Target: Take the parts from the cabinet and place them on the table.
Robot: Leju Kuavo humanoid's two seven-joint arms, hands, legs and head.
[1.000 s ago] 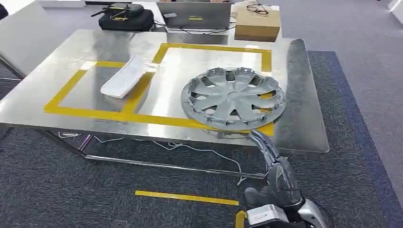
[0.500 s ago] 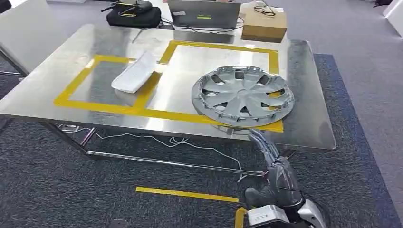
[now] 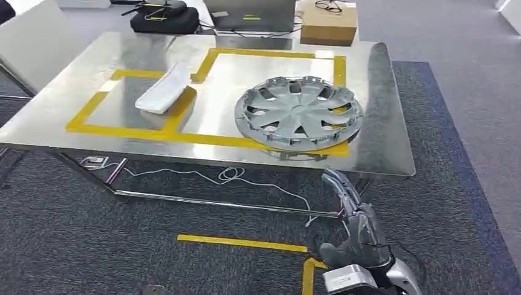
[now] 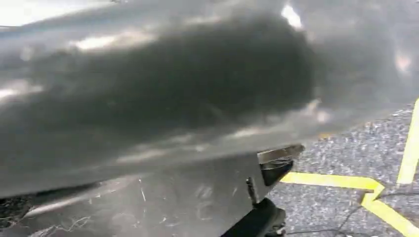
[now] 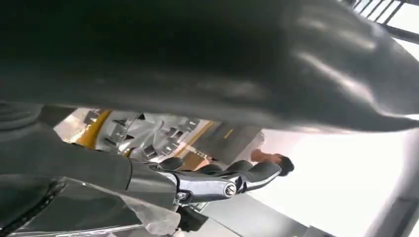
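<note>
Silver-grey and spoked, the wheel cover (image 3: 298, 121) lies flat on the steel worktop (image 3: 387, 147), inside the right-hand square of yellow tape (image 3: 209, 140) with its near rim just over the tape line. A white moulded part (image 3: 163, 90) rests in the left-hand square, well apart from it. The right hand (image 3: 356, 221) hangs below and in front of the worktop's near edge, fingers extended and apart, holding nothing and touching nothing; in the right wrist view its fingers (image 5: 237, 177) point past the cover, with clear space between. The left hand's state I cannot tell, since its wrist view is a grey blur.

Both parts seem to be set down, so the placing step looks finished and the hand is free. If more parts wait in the cabinet, the next move calls for drawing the arm clear of the worktop edge and turning the body away toward the cabinet, without brushing the cover's rim.
</note>
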